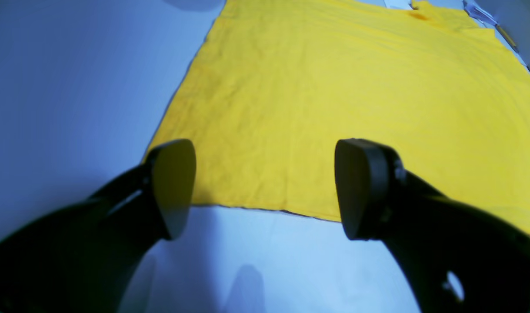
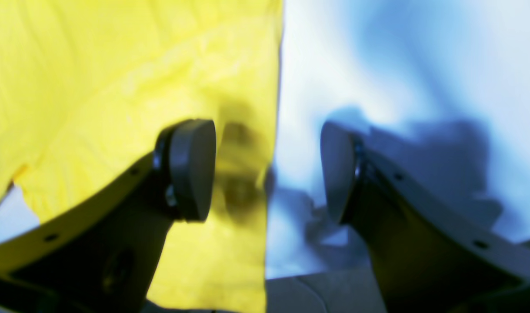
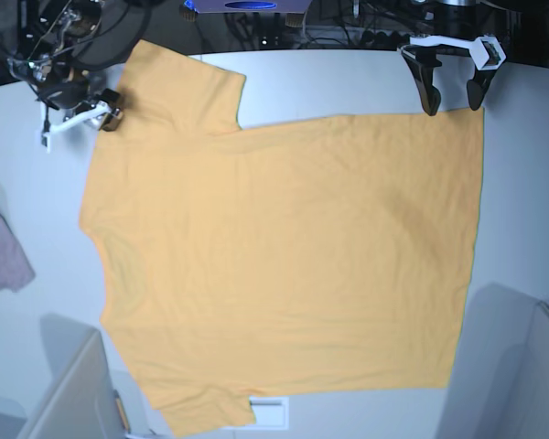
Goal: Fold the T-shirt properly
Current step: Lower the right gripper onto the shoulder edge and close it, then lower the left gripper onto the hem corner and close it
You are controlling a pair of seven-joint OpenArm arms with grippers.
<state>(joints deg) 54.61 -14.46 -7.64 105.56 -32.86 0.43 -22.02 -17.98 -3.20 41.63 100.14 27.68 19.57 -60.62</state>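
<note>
A yellow T-shirt (image 3: pixel 284 265) is lying spread flat and plain side up across a white worktop (image 3: pixel 522 201), its hem running down the right side of the base view and its sleeves pointing to the top and bottom edges. The left tool (image 3: pixel 450 96) is hovering over the shirt's upper hem corner, released, nothing between its dark pads (image 1: pixel 173 187). The right tool (image 3: pixel 78 114) is hanging at the shirt's shoulder beside the upper sleeve, also released and gripping nothing; in its wrist view one pad (image 2: pixel 191 169) is sitting over yellow cloth, the other over bare worktop. A small pinkish cloth (image 3: pixel 0 247) is resting well left of the shirt.
</note>
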